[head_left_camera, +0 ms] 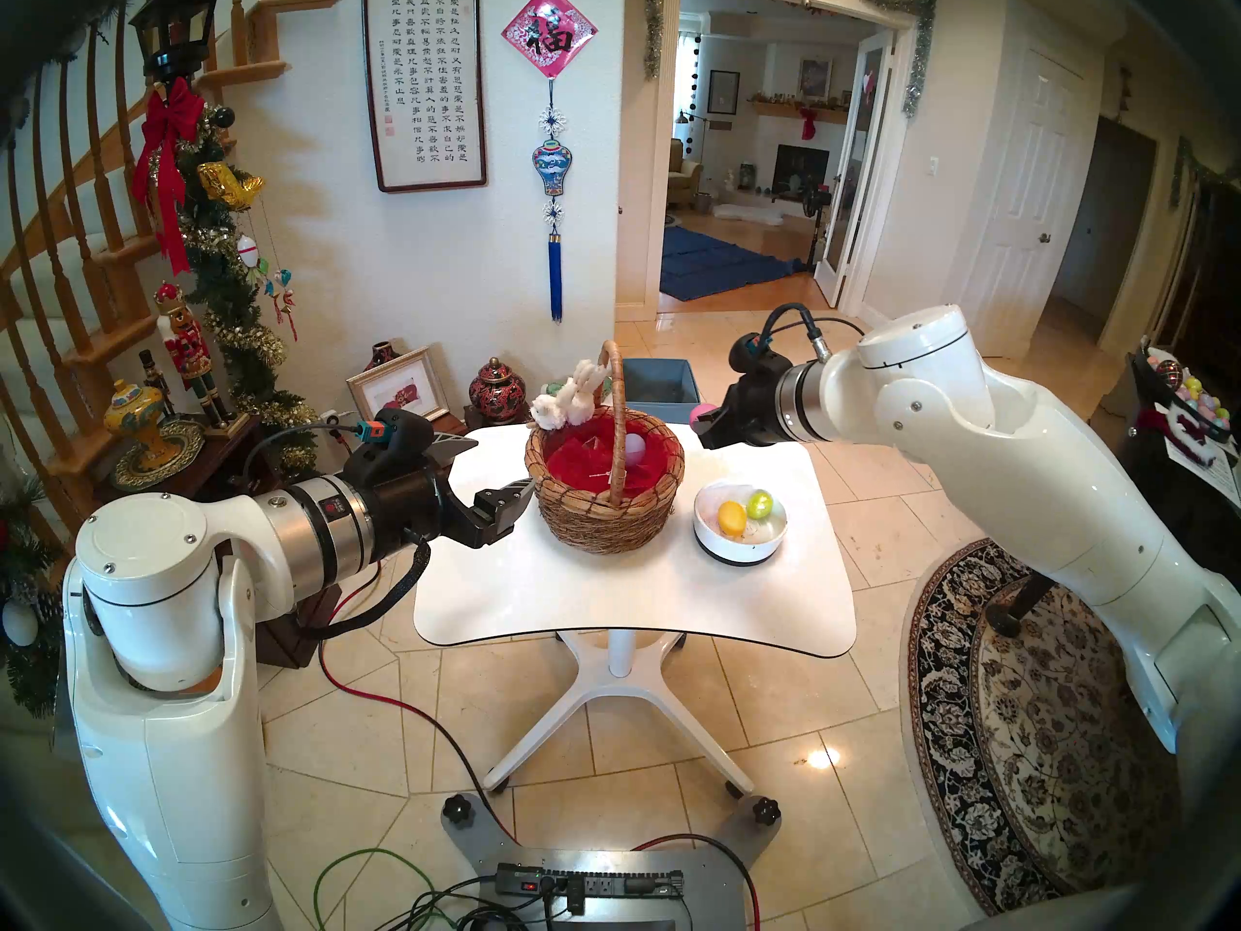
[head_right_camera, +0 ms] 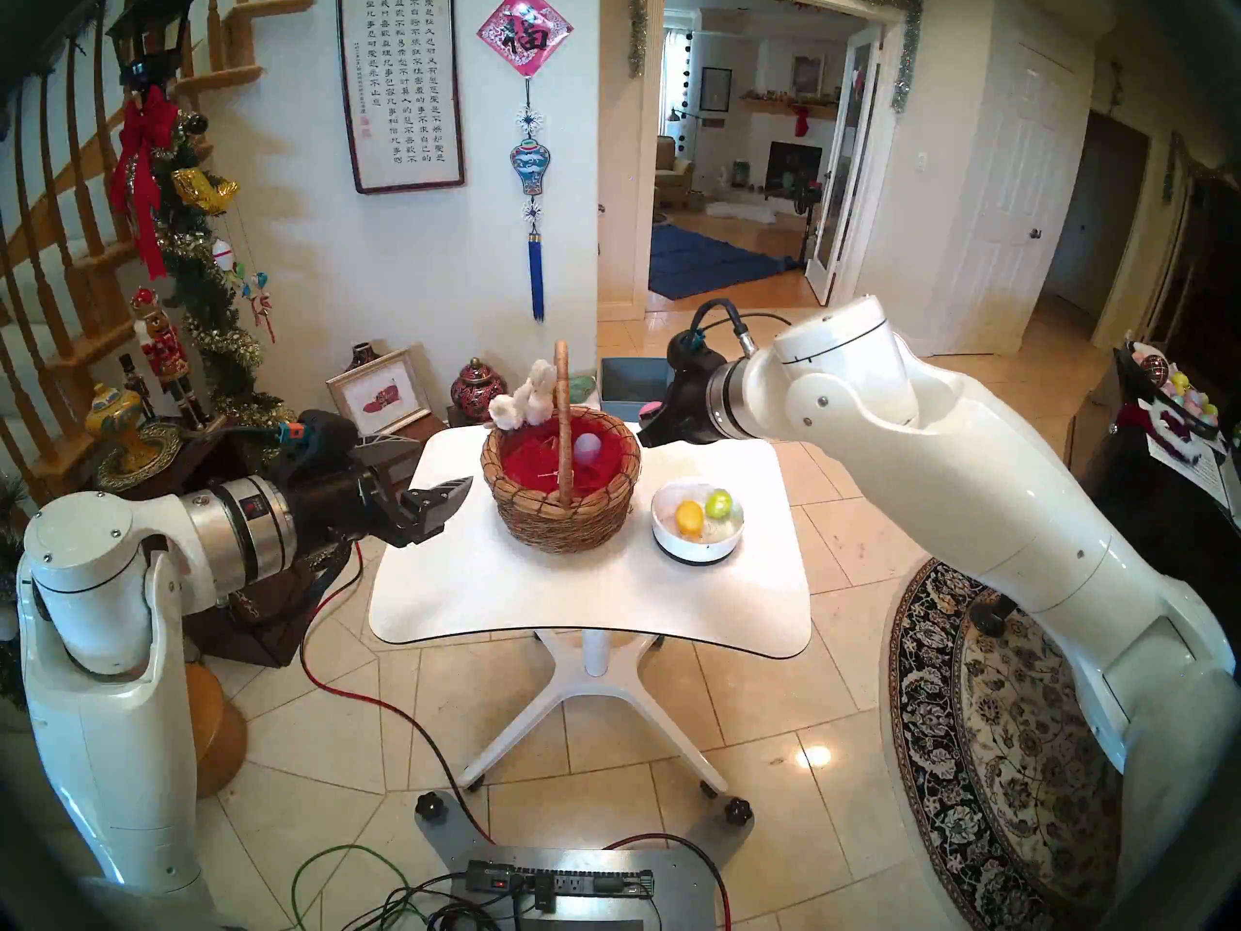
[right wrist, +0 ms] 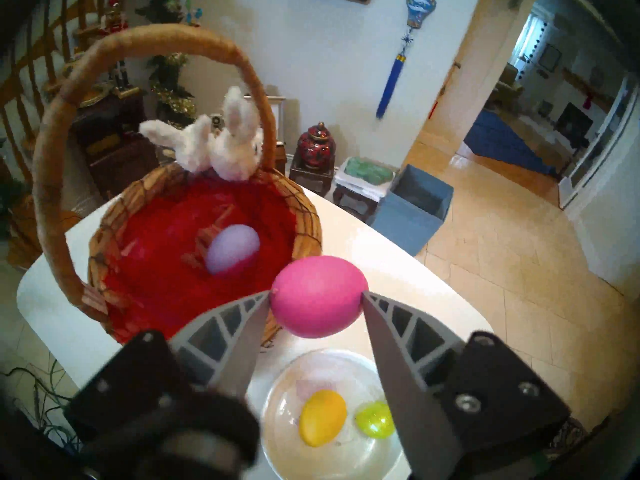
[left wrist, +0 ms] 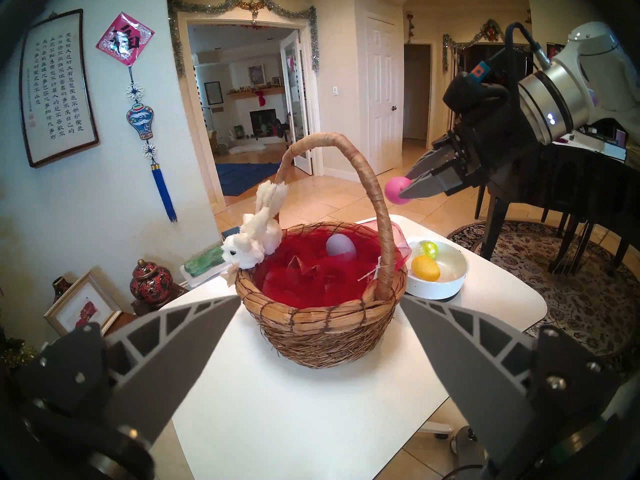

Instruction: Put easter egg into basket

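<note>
The right tool point(right wrist: 317, 297) pinches a smooth pink plastic egg point(right wrist: 318, 295) at frame centre, apparently just outside the round brown wicker basket's point(right wrist: 304, 219) rim; the left tool point(left wrist: 320, 308) gapes empty.

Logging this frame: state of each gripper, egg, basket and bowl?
right gripper: shut on pink egg, in the air
left gripper: open, empty
basket: upright, holds lilac egg
white bowl: holds yellow egg, green egg
</note>
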Robot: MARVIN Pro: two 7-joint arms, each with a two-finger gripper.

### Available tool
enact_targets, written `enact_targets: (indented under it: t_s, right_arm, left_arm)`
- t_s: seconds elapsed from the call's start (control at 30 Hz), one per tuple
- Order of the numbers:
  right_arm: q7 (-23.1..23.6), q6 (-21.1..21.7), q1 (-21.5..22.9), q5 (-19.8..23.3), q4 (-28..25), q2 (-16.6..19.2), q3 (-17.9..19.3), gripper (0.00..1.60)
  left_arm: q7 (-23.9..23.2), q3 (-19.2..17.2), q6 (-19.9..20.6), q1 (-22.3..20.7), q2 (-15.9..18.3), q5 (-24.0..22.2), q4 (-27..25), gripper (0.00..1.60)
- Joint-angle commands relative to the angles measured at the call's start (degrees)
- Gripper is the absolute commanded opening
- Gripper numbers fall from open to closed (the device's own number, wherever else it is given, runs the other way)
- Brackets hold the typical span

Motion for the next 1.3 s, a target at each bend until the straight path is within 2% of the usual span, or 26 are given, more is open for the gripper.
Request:
enact_targets:
  t_s: [0.0,0.07,0.5,0.83,1.27]
  right_arm:
    - [4.0,-0.1,6.2,-3.3,3.1,-3.4,-2.0,0.80]
    - [5.2,-0.1,7.5,-4.0,4.3,-4.2,-3.3,0.80]
    - [11.4,-3.2,11.1,-6.4,8.6,-7.6,-6.1,0.81]
    - [16.9,-5.9,11.6,-6.2,10.5,-8.4,-6.2,0.83]
    - [19.0,-6.9,11.2,-7.4,11.6,-8.4,-6.8,0.83]
  left_arm:
    - [0.0,0.1,-0.1,-0.2,0.0,0.0,-0.3,1.60]
    - [0.0,0.1,-0.1,-0.2,0.0,0.0,-0.3,1.60]
    - [0.0,0.1,-0.1,-0.2,0.0,0.0,-0.3,1.60]
    - [0.0,0.1,0.0,-0.2,0.0,0.0,-0.3,1.60]
    - [0.1,0.1,0.0,-0.2,0.0,0.0,-0.3,1.60]
